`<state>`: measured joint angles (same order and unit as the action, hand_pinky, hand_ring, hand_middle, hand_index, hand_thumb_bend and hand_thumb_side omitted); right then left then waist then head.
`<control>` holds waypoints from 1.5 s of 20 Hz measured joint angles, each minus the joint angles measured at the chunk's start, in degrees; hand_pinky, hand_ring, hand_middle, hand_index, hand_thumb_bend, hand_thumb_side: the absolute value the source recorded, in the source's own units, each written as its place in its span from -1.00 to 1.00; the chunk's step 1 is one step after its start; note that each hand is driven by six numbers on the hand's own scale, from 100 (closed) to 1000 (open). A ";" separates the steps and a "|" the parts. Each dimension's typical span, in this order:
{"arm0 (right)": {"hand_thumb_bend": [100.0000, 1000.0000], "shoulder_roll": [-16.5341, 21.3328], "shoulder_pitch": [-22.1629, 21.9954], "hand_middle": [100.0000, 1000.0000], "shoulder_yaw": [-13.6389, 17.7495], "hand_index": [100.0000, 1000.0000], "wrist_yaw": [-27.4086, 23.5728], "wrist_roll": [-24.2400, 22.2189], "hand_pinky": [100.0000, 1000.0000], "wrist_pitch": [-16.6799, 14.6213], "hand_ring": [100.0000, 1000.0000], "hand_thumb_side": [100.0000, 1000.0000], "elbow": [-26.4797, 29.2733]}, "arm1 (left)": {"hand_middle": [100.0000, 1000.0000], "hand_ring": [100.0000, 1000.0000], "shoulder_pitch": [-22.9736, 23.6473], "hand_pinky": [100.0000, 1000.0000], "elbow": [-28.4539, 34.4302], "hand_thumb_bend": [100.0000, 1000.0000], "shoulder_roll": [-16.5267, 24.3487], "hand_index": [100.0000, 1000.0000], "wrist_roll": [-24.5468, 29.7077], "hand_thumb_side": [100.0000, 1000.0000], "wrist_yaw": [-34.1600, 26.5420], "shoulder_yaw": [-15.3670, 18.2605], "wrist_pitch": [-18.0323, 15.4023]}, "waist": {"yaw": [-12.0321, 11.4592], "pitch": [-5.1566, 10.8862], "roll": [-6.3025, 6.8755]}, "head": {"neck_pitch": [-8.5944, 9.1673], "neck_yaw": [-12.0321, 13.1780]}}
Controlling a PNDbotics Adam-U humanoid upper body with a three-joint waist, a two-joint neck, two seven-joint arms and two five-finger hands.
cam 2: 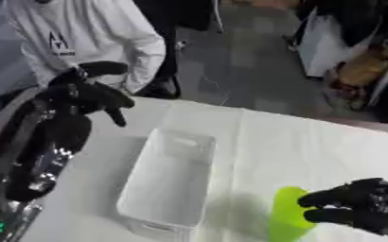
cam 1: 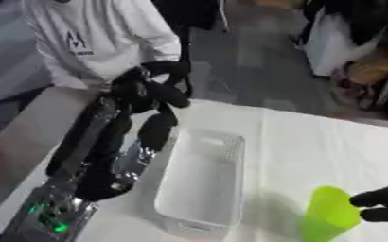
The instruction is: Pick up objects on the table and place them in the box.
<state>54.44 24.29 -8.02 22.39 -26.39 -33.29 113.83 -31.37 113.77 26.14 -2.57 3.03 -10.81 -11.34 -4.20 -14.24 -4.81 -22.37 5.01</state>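
Item 1. White rectangular plastic basket with perforated walls (cam 2: 199,142), serving as the box: stands on the white cloth-covered tabletop (cam 2: 313,146), long axis running away from the robot. Nothing shows inside it.

Item 2. Bright green tapered plastic cup (cam 1: 330,215), the one task thing in view: upright on the tabletop to the right of the basket, near its front end, close beside it but apart.

Item 3. Right hand (cam 2: 359,208), black: at the right side of the cup, on the side away from the basket. Fingers nearly spread toward the cup and close to its rim; whether they actually pinch it cannot be told, so the grip counts as unconfirmed. The cup base appears to sit on the cloth.

Item 4. Left hand (cam 1: 152,87), black: raised above the tabletop to the left of the basket's far end, fingers curled, holding nothing.

Risk notes.
- Contact would fall on one side of a light, tall cup; a closing push could tip it toward the basket or slide it along the cloth.
- The tapered, smooth wall may slip through the fingers on lifting, dropping the cup short of the basket.
- The carry must clear the basket's right wall; a low pass could knock the cup on the rim or shove the light basket.
- The cloth may drag and wrinkle if the cup is pushed.
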 measured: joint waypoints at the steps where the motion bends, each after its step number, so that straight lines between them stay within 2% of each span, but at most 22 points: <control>1: 0.40 0.59 0.41 0.80 -0.20 0.90 0.15 0.30 0.35 0.12 0.61 0.60 0.08 | 0.64 0.13 -0.01 -0.18 0.00 -0.63 0.00 0.28 0.03 0.43 -0.01 -0.06 0.00 | -0.11 0.00 -0.03 | 0.00 0.00; 6: 0.43 2.59 1.38 0.79 -1.48 0.89 1.86 1.81 0.38 0.69 0.61 0.59 0.20 | 0.64 0.14 -0.17 -0.18 0.00 -0.63 0.00 0.28 0.14 0.43 -0.16 -0.14 0.00 | -0.48 0.03 -0.21 | 0.00 0.00; 15: 0.52 3.13 2.04 0.78 -2.77 0.89 4.24 1.79 0.46 1.73 0.64 0.62 0.20 | 0.65 0.14 -0.53 -0.18 0.00 -0.64 -0.01 0.28 0.42 0.44 -0.21 -0.16 0.08 | -0.72 0.03 -0.24 | 0.01 -0.10; 17: 0.52 3.14 2.14 0.77 -2.77 0.88 4.65 2.15 0.46 2.04 0.64 0.65 0.20 | 0.65 0.14 -0.59 -0.18 0.00 -0.64 -0.03 0.27 0.51 0.44 -0.22 -0.21 0.13 | -0.92 0.03 -0.32 | 0.51 -2.07; 21: 0.53 3.15 2.14 0.78 -2.81 0.88 5.34 2.44 0.47 2.81 0.64 0.71 0.21 | 0.65 0.14 -0.94 -0.18 0.00 -0.64 -0.04 0.27 0.70 0.44 -0.25 -0.47 0.31 | -0.99 0.03 -0.56 | 0.96 -8.42; 24: 0.57 3.15 2.35 0.77 -3.11 0.89 5.59 2.08 0.50 3.27 0.65 0.86 0.21 | 0.65 0.14 -0.94 -0.18 0.00 -0.64 -0.04 0.27 0.76 0.45 -0.25 -0.49 0.30 | -0.93 0.03 -0.55 | 0.79 -12.09; 26: 0.59 3.15 2.62 0.75 -3.17 0.89 5.61 1.95 0.51 3.45 0.65 0.98 0.21 | 0.66 0.14 -0.86 -0.18 0.00 -0.65 -0.04 0.27 0.95 0.45 -0.25 -0.50 0.28 | -0.85 0.03 -0.49 | 0.34 -13.70; 30: 0.58 3.15 3.61 0.73 -3.52 0.88 6.08 2.29 0.51 3.76 0.65 1.00 0.21 | 0.66 0.14 -0.41 -0.18 0.00 -0.66 -0.04 0.27 1.19 0.46 -0.23 -0.52 0.30 | -0.55 0.03 -0.16 | -0.10 -14.70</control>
<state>57.59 27.90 -11.54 28.46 -24.09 -29.52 114.04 -31.78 113.77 26.11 -1.38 2.80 -11.33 -11.04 -4.75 -14.21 -4.97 -22.47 -9.69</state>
